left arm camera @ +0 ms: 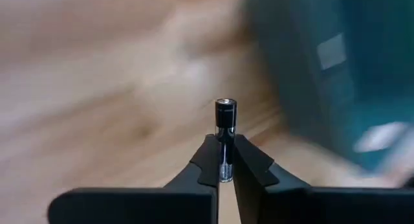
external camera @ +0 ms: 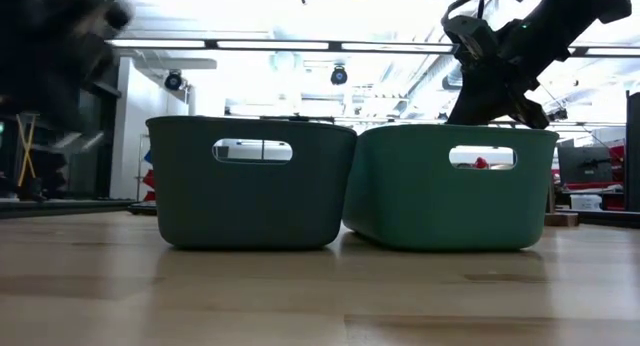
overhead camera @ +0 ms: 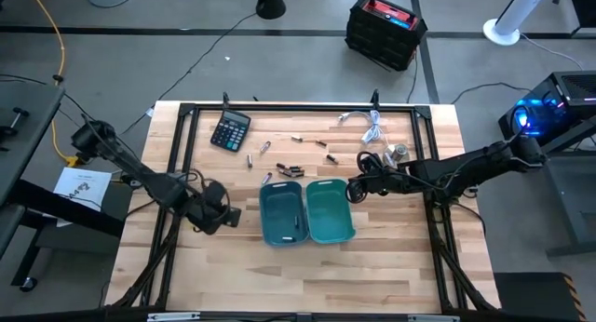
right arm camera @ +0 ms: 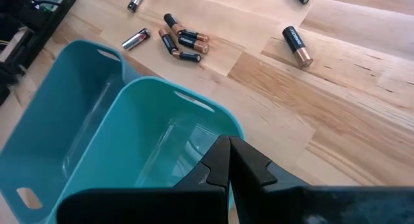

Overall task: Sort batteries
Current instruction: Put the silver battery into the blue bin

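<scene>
My left gripper hovers over the table just left of the darker blue bin and is shut on a black battery. My right gripper is shut on nothing and hangs above the far right rim of the green bin; the low view shows this gripper above that bin. Loose batteries lie on their sides beyond the bins: a cluster, a silvery one and a single dark one. My left gripper pinches the black battery by its lower half between the two fingertips. The battery lies along the fingers, and its capped end sticks out past the tips. It is lifted clear of the table.
A black calculator and a white coiled cable lie near the table's far edge. The two bins stand side by side, touching, at mid-table. Bare wood stretches along the near side of the table.
</scene>
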Tool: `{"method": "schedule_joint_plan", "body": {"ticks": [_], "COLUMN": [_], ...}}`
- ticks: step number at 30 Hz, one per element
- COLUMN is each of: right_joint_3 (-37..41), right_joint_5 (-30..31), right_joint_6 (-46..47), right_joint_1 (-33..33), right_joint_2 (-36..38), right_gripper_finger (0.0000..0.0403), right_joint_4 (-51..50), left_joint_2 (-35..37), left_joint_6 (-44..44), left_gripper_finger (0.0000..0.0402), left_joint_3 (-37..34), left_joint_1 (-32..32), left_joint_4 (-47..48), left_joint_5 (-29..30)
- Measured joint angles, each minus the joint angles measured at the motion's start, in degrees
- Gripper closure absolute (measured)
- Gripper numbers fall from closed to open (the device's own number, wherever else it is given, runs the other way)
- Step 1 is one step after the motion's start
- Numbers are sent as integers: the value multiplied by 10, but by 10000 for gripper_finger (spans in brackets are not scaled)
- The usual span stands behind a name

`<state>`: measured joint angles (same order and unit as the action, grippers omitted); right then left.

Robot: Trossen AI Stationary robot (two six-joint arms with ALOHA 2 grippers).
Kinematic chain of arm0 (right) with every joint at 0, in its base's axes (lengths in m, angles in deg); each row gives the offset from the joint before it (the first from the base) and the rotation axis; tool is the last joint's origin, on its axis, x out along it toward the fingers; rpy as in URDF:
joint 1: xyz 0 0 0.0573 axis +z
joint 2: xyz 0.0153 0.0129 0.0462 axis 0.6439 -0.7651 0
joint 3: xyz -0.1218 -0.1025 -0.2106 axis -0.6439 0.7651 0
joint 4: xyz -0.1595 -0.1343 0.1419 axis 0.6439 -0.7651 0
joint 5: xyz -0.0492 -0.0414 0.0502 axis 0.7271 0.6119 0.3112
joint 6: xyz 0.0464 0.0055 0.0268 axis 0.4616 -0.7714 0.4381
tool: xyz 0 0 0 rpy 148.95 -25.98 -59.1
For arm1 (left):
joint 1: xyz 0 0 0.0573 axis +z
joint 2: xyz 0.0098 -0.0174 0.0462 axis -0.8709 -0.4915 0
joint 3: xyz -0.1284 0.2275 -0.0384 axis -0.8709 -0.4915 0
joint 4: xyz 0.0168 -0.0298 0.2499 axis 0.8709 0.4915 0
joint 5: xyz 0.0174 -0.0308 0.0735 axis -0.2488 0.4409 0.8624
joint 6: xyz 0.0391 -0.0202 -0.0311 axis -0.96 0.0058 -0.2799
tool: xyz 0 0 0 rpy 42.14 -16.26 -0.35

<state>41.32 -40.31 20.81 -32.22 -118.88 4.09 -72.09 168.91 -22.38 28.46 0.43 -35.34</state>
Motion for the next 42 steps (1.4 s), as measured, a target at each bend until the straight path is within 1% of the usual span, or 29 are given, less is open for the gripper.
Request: {"method": "schedule_joint_plan", "body": {"ticks": [2, 4, 6, 8, 10, 12, 14, 16, 18, 20, 22, 24, 26, 27, 28, 29, 31, 34, 37, 39, 42], "right_joint_3": [0, 0, 0, 0, 0, 0, 0, 0, 0, 0, 0, 0, 0, 0, 0, 0, 0, 0, 0, 0, 0], "right_joint_5": [-1, -1, -1, 0, 0, 0, 0, -1, -6, -9, -10, -10, -10, -10, -10, -10, -10, -9, 2, 14, 16], "right_joint_6": [0, 0, -2, -4, -2, 4, 5, 6, 6, 6, 6, 7, 7, 7, 6, 7, 7, 7, 7, 6, 6], "right_joint_1": [0, 0, 0, 0, 0, 0, 0, 0, 0, 0, 0, 0, 0, 0, 0, 0, 0, 0, 0, 0, 0], "right_joint_2": [0, 0, 0, 0, 0, 0, 0, 0, 0, 0, 0, 0, 0, 0, 0, 0, 0, 0, 0, 0, 0], "right_gripper_finger": [402, 402, 402, 402, 402, 402, 402, 402, 402, 402, 402, 402, 402, 402, 402, 402, 402, 402, 402, 402, 402], "right_joint_4": [0, 1, 0, 3, 5, 12, 13, 18, 18, 19, 19, 22, 23, 25, 27, 29, 31, 34, 38, 38, 38], "left_joint_2": [12, 15, 1, -25, -61, -95, -124, -146, -157, -159, -159, -158, -155, -155, -156, -159, -164, -166, -167, -167, -168], "left_joint_6": [-65, -138, -229, -313, -387, -442, -475, -516, -564, -617, -664, -694, -697, -691, -681, -665, -619, -554, -502, -482, -467], "left_gripper_finger": [395, 394, 394, 394, 393, 384, 366, 340, 311, 284, 260, 241, 227, 221, 217, 213, 208, 205, 204, 204, 204], "left_joint_3": [38, 61, 73, 74, 74, 74, 79, 100, 129, 162, 191, 218, 230, 229, 225, 215, 185, 134, 89, 65, 44], "left_joint_1": [21, 57, 98, 141, 178, 206, 229, 249, 266, 284, 305, 329, 363, 385, 413, 441, 489, 536, 559, 566, 569], "left_joint_4": [4, -3, -35, -68, -124, -188, -237, -224, -180, -124, -69, -13, 21, 36, 48, 53, 52, 48, 25, -21, -76], "left_joint_5": [43, 47, 9, -48, -101, -134, -154, -170, -176, -170, -142, -84, -18, 1, 5, -2, -45, -112, -121, -121, -122]}}
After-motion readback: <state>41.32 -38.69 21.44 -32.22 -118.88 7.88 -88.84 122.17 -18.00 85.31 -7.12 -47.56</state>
